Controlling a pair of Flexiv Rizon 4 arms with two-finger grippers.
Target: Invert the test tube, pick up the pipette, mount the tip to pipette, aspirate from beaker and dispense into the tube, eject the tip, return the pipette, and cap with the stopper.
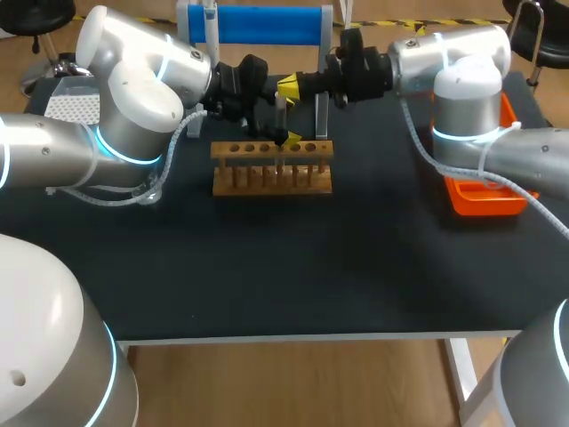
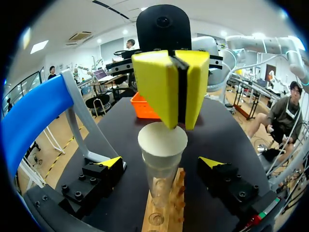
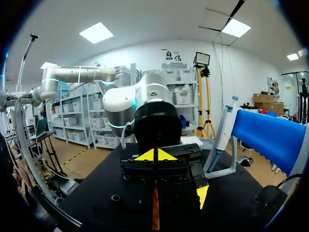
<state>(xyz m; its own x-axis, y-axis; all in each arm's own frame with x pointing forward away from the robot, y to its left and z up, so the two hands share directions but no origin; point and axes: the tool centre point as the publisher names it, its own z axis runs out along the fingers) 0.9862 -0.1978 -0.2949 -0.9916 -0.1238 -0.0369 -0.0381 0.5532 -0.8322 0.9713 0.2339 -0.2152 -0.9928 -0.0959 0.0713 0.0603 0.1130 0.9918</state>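
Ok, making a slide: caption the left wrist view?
Right gripper, fingers shut, at the white stopper on the test tube in the wooden rack, flanked by the open left gripper.

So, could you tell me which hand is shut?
The right hand, yellow tips pressed together above the stopper; the left hand has them apart beside the tube.

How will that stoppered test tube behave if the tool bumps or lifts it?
The test tube looks like clear glass: probably fragile and slippery. Standing in the wooden rack, it should not tip or roll. The wide white stopper on top may make it top-heavy once lifted.
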